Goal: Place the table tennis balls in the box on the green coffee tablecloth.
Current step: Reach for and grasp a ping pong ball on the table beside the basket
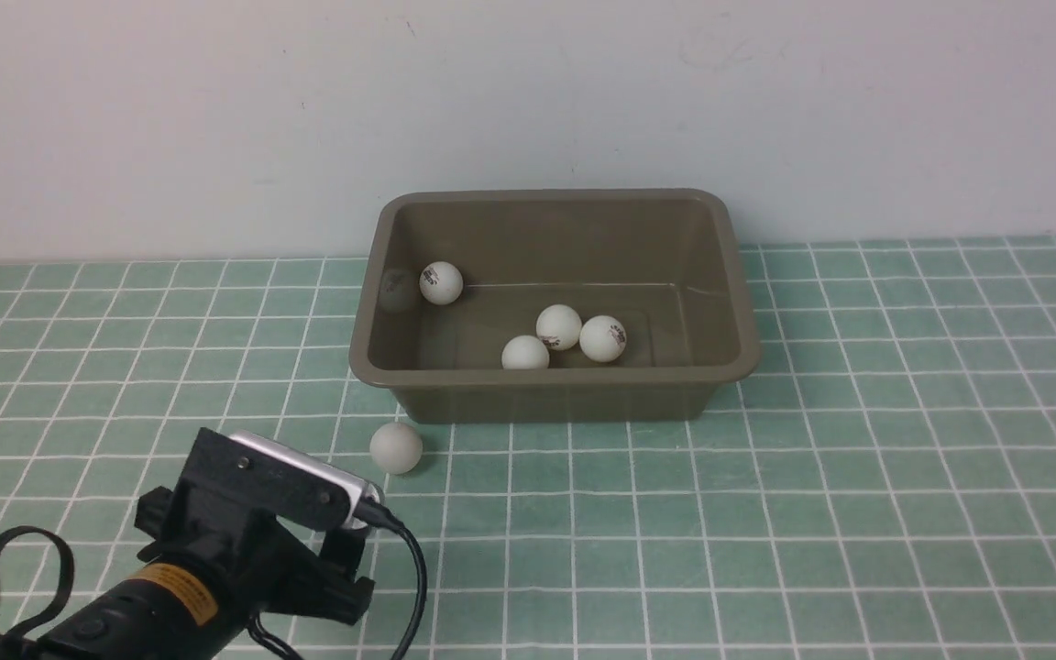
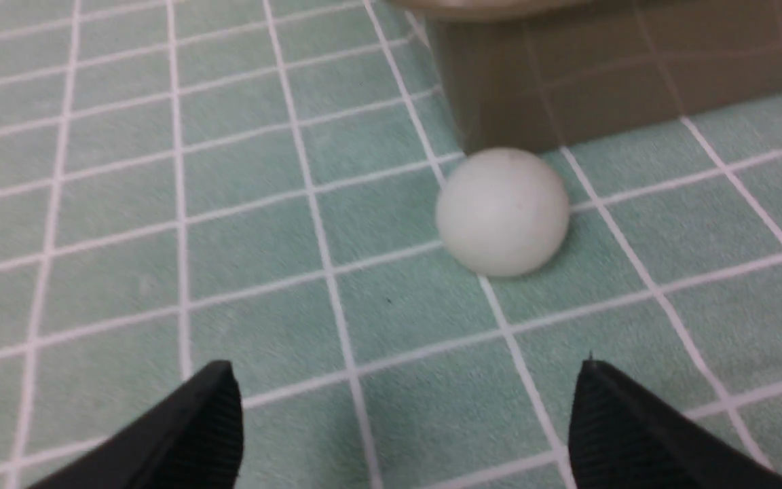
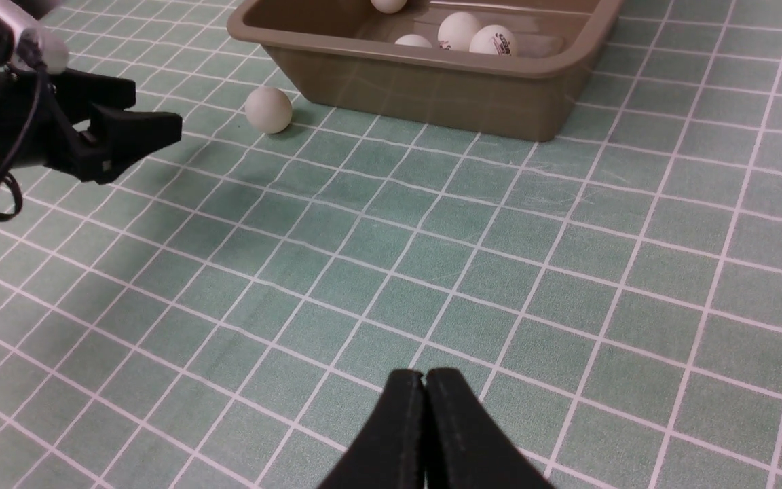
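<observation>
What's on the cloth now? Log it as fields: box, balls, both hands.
box: on cloth, holds four balls
loose ball: on cloth, by box's front-left corner
left hand: open, empty, pointed at loose ball
right hand: shut, empty, over cloth

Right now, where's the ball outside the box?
Front view: the ball lies on the tablecloth by the near-left corner of the box, ahead of the left gripper.
</observation>
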You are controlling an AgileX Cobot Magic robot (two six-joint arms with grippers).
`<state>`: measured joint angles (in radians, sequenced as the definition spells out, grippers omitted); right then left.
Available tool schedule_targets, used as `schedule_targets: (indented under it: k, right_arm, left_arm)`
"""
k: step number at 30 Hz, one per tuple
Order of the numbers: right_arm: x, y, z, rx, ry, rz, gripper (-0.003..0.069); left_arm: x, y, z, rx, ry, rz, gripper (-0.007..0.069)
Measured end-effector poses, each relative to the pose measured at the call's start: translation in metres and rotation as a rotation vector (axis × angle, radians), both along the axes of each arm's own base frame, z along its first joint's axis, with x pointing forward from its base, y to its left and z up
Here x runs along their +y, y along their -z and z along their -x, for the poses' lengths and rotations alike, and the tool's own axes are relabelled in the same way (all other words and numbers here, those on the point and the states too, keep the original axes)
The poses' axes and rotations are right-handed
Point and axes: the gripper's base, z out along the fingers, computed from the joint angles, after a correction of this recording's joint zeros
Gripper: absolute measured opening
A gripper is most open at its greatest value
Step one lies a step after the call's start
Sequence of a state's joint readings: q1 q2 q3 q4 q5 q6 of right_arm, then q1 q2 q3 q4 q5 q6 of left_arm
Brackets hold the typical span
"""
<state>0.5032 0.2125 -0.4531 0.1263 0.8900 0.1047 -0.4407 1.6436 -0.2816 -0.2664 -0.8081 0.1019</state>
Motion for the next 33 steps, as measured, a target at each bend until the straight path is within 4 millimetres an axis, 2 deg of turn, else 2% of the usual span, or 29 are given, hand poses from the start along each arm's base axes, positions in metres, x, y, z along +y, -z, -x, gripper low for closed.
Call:
schedule_targets:
  k: [4, 14, 22, 33]
  right_arm:
    - [0.000, 0.000, 0.000, 0.000, 0.000, 0.000, -0.0018]
    - [0.000, 0.000, 0.000, 0.000, 0.000, 0.000, -0.0018]
    - [0.000, 0.000, 0.000, 0.000, 0.000, 0.000, -0.0018]
    - [0.000, 0.000, 0.000, 0.000, 0.000, 0.000, -0.0018]
  left_arm:
    - [-0.004, 0.013, -0.001, 0.030, 0.024, 0.026, 0.0587]
    - [-0.009, 0.029, -0.008, -0.053, 0.025, 0.097, 0.0587]
    - [-0.011, 0.049, -0.009, 0.008, 0.011, 0.133, 0.0587]
    - [-0.018, 0.044, -0.024, -0.041, 0.011, 0.158, 0.0587]
